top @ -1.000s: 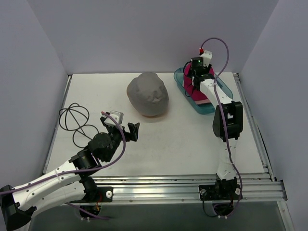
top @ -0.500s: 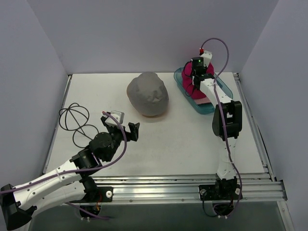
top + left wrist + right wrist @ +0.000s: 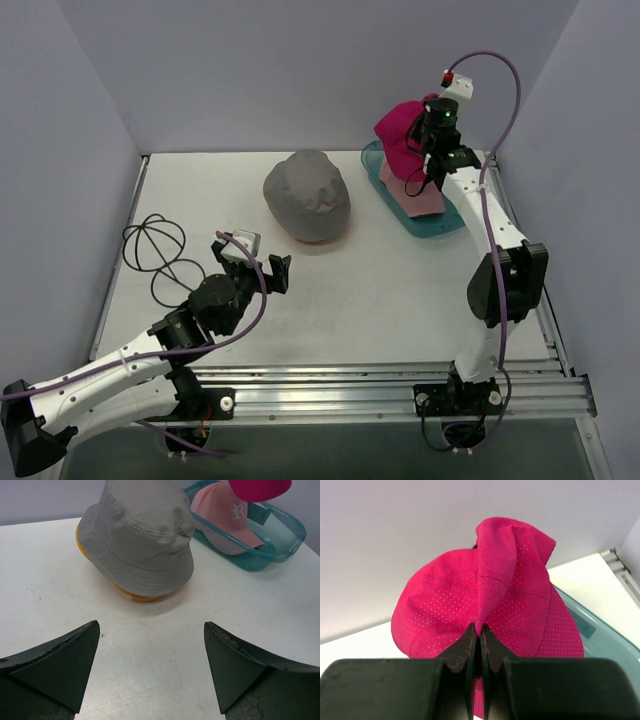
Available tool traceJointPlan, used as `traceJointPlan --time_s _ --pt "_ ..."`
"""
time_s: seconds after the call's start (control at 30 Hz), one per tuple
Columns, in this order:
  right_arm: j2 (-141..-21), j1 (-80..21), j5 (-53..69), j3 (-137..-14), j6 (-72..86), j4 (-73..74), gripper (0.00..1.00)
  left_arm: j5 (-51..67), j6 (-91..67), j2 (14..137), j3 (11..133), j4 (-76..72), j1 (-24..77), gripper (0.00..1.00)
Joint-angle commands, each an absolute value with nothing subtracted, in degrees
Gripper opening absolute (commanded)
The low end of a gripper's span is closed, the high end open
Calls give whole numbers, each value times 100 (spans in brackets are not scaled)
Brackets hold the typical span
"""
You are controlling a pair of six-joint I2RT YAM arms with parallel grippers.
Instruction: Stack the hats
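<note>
We have the magenta cap (image 3: 485,592) pinched in the right gripper (image 3: 480,632), whose jaws are closed tight on a fold of the crown. The cap hangs in the air above the teal tray (image 3: 282,542) at the far right corner of the bench. The pale pink cap (image 3: 225,517) lies in that tray, beneath it. Near the middle of the far edge the grey bucket hat (image 3: 142,535) sits over the mustard yellow hat (image 3: 79,535), with only a rim of yellow showing below its brim. The left gripper (image 3: 151,630) hovers toward the near left corner, jaws wide apart and empty, facing that pile. We judge the magenta cap to be light and limp: the perforated fabric bunches where it is gripped and the rest droops, so it may sag and land crooked. The hold on the crown fold looks secure, though the stiffer brim would probably steer it better onto the grey hat
</note>
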State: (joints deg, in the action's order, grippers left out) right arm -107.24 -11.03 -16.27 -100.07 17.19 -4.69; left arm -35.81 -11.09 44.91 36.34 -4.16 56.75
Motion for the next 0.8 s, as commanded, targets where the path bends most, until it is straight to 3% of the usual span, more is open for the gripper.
traceJointPlan --time_s 0.0,0.13,0.43,0.77 --pt "-10065 -1204 -1205 -9836 1538 -791 0 -3657 -1142 4579 3814 -547 5713 94" --pt "-9398 -1441 -572 -9686 1451 -659 0 -3726 -1493 4641 4218 -80 5687 94" --pt "-8272 -2838 -405 -9186 1248 -782 0 -4025 -2012 4272 5833 1704 5651 94" --pt "-7972 -3682 1018 -8649 1468 -1362 0 -3797 -2021 4403 7994 3784 5511 94"
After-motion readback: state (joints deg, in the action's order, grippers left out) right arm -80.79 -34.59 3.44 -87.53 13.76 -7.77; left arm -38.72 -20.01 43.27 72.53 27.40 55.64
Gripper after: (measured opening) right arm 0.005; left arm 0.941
